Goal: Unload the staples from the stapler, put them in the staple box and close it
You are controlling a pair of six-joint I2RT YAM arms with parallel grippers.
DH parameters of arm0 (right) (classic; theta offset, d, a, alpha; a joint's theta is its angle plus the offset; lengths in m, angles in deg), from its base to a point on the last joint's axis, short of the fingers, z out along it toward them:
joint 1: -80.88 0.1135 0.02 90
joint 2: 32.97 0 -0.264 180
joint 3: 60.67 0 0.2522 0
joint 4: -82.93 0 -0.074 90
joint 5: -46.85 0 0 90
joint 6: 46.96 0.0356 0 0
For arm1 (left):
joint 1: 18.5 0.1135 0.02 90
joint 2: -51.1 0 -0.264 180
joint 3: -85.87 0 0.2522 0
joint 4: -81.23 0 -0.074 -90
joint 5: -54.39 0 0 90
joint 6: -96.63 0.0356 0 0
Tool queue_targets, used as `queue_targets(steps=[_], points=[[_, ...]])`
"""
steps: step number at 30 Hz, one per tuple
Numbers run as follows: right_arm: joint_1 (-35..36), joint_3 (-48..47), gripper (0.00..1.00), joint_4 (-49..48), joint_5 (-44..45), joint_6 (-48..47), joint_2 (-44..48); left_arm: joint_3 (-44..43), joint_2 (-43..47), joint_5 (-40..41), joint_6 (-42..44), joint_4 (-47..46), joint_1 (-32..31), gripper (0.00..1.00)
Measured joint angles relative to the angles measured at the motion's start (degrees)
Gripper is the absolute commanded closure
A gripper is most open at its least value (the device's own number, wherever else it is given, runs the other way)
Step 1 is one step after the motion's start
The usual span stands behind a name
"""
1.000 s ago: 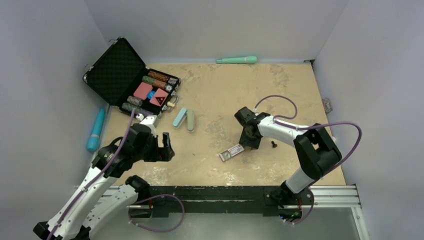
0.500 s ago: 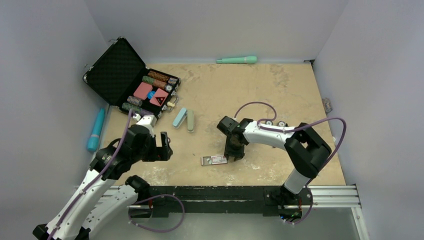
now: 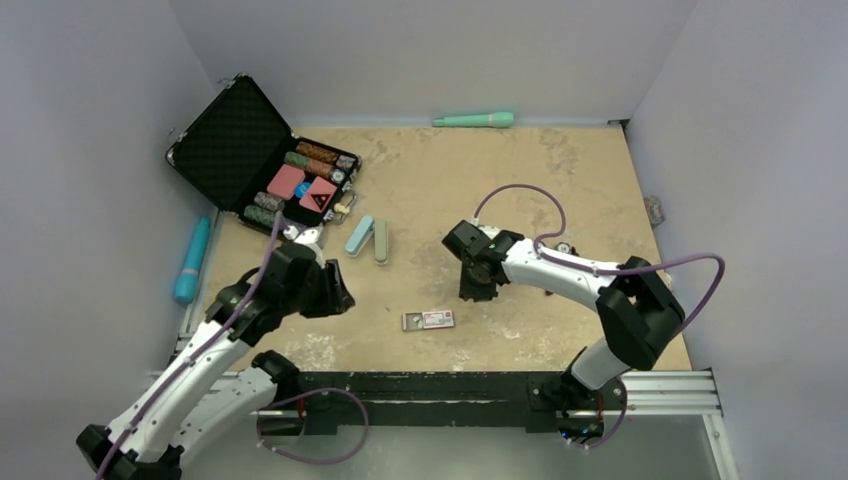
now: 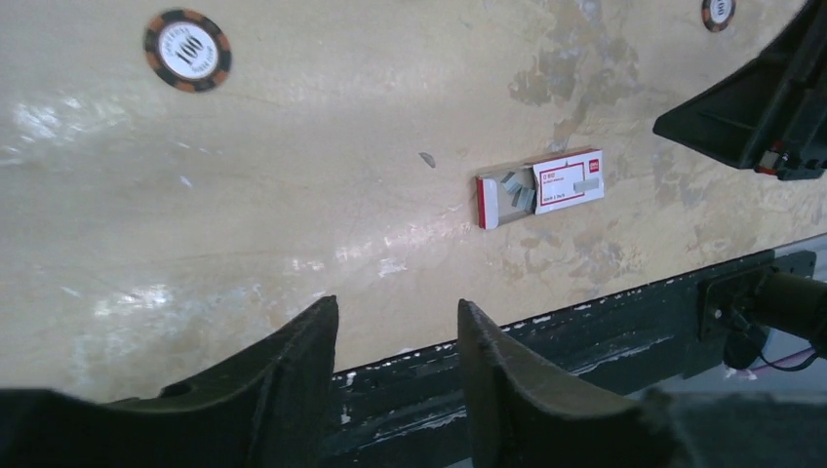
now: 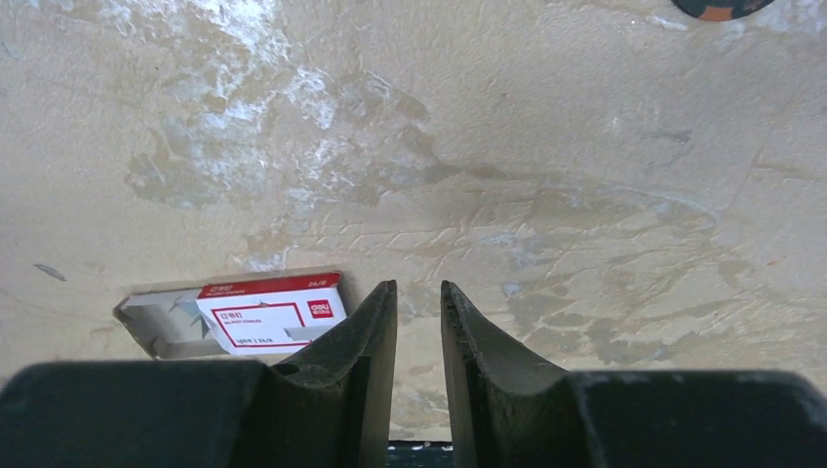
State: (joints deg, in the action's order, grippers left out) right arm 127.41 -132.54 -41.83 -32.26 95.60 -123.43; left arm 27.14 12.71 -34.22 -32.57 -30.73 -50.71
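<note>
You let go of the box and drew the right gripper back up the table. Its jaws stood narrow, with a slim gap and nothing in it. The box lay flat near the front edge, between the arms, one end open with staples showing.

A second ago it sat tilted further right, under that gripper. Half a second ago you had it at this spot with the fingers on it.

Meanwhile the left gripper moved only a little, and its jaws came in from wide to middling, empty.

The stapler, which I took to be the pastel bars near the case, lay well apart from both grippers. By my reading, the box was parked ready and the unloading itself hadn't begun.
</note>
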Motion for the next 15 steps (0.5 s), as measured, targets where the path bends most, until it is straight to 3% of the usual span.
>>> queue_targets(steps=[1,5,8,10,15], points=[[0.0,0.6,0.75,-0.3,0.3,-0.5,0.7,1.4,-1.4,-1.5,-0.8,-1.7,0.0,0.7],[0.0,3.6,0.79,-1.7,0.4,-2.5,3.3,6.2,-7.6,-6.4,-2.4,-7.2,0.0,0.89],[0.0,5.0,0.93,-3.1,0.2,-3.8,4.9,9.0,-11.3,-9.1,-3.2,-10.9,0.0,0.99],[0.1,5.8,1.0,-4.5,-0.1,-4.7,6.0,10.6,-13.0,-10.5,-3.5,-13.4,0.0,1.0],[0.1,8.6,1.0,-9.2,-2.0,-6.9,8.5,13.2,-17.1,-13.2,-3.7,-18.7,0.0,1.0]])
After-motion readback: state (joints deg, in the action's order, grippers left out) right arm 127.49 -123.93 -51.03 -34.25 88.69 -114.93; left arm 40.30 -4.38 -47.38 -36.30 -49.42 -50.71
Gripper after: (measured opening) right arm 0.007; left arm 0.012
